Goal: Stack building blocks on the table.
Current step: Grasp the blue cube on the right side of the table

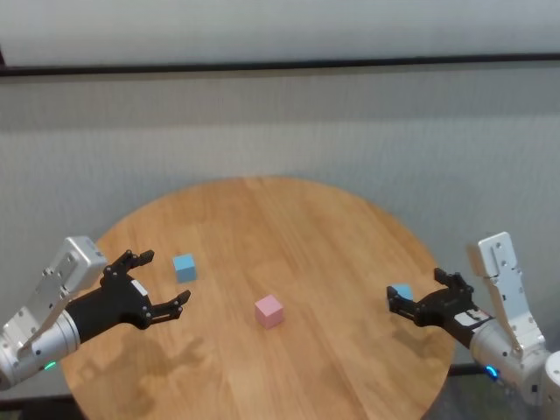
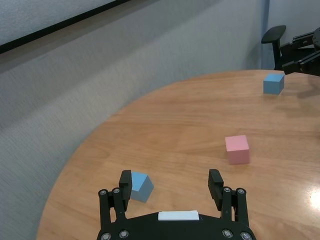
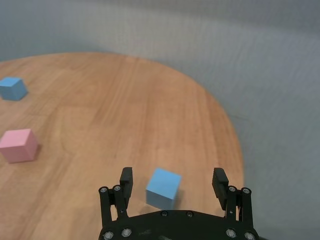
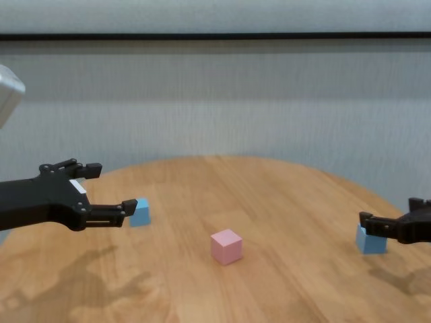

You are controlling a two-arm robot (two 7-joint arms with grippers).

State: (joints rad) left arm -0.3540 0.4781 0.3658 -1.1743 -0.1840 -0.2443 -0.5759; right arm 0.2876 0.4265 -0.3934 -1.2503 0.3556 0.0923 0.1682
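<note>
A pale pink cube (image 1: 269, 311) sits near the middle of the round wooden table (image 1: 297, 227). One light blue cube (image 1: 184, 268) lies at the left, another (image 1: 402, 291) near the right edge. My left gripper (image 1: 166, 277) is open and empty, hovering just short of the left blue cube (image 2: 140, 186), which lies by one finger. My right gripper (image 1: 416, 287) is open, and the right blue cube (image 3: 162, 187) lies below and beyond its spread fingers. In the chest view the pink cube (image 4: 226, 246) sits between both grippers (image 4: 114, 186) (image 4: 388, 214).
The table's right edge runs close behind the right blue cube (image 4: 371, 240). A grey wall with a black band stands behind the table. A black office chair (image 2: 274, 35) shows beyond the far edge in the left wrist view.
</note>
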